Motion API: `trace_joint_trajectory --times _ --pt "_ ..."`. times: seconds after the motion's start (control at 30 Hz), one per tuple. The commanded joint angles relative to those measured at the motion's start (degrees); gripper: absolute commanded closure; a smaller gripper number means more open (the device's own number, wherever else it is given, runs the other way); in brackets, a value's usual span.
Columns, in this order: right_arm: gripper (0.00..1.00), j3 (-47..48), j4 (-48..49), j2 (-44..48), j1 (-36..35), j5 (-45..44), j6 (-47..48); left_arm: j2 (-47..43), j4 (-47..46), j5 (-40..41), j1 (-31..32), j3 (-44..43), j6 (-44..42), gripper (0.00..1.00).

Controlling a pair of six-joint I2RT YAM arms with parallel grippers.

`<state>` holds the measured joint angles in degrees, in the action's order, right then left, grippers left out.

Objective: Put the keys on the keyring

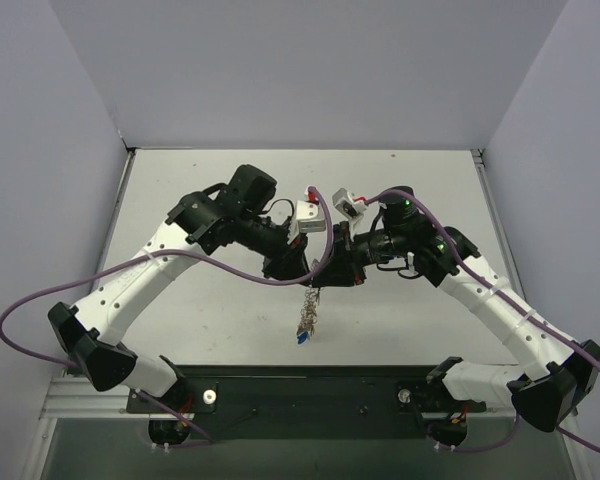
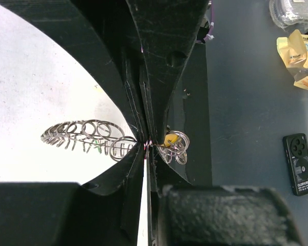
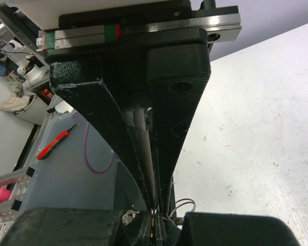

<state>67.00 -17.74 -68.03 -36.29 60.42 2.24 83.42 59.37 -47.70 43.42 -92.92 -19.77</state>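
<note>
The large silvery metal keyring (image 2: 87,136) with its bumpy rim is held above the white table (image 1: 210,330), its wire clamped in the closed left gripper (image 2: 146,145). The right gripper (image 3: 153,211) is pressed shut alongside; what it pinches cannot be told. One small yellow-headed metal key (image 2: 169,139) is noted at the ring. Threading is judged unfinished.

Left arm (image 1: 140,275) and right arm (image 1: 492,292) bend inward, wrists nearly meeting, left fingers (image 2: 161,61) and right fingers (image 3: 177,102) each pinched together.
</note>
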Motion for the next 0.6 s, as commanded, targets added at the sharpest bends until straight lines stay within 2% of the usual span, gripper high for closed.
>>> trace_joint_trajectory --times 0.0,0.07,0.13,0.27,0.4,0.47,0.5,0.57 --pt "1.0 1.55 3.5 1.94 0.43 1.19 1.28 0.78 -0.84 -1.08 0.88 -2.79 -0.8 0.84" --pt "1.0 1.55 3.59 2.11 0.43 0.92 1.19 1.04 -0.75 -0.99 1.05 -2.96 -0.8 0.88" --pt "1.0 1.46 3.76 2.2 0.43 0.84 1.1 1.4 -0.66 -1.16 1.23 -3.23 -0.88 1.0" --pt "1.0 1.38 3.85 2.46 0.61 0.4 0.92 1.4 -1.54 -0.99 1.58 -2.7 -0.88 1.0" --pt "1.0 1.03 4.2 2.81 0.52 -0.57 0.84 -2.01 -8.38 0.32 1.58 2.02 2.7 1.0" --pt "0.91 0.5 4.73 3.43 0.61 -1.79 0.75 -3.95 -13.9 1.29 1.58 4.32 4.47 1.0" --pt "0.78 0.24 4.9 3.69 0.52 -2.24 0.57 -5.88 -16.02 2.34 1.58 6.77 6.3 1.0" --pt "0.68 -0.81 6.39 4.83 0.78 -3.55 -0.13 -7.65 -20.93 3.23 1.58 8.98 7.72 1.0"
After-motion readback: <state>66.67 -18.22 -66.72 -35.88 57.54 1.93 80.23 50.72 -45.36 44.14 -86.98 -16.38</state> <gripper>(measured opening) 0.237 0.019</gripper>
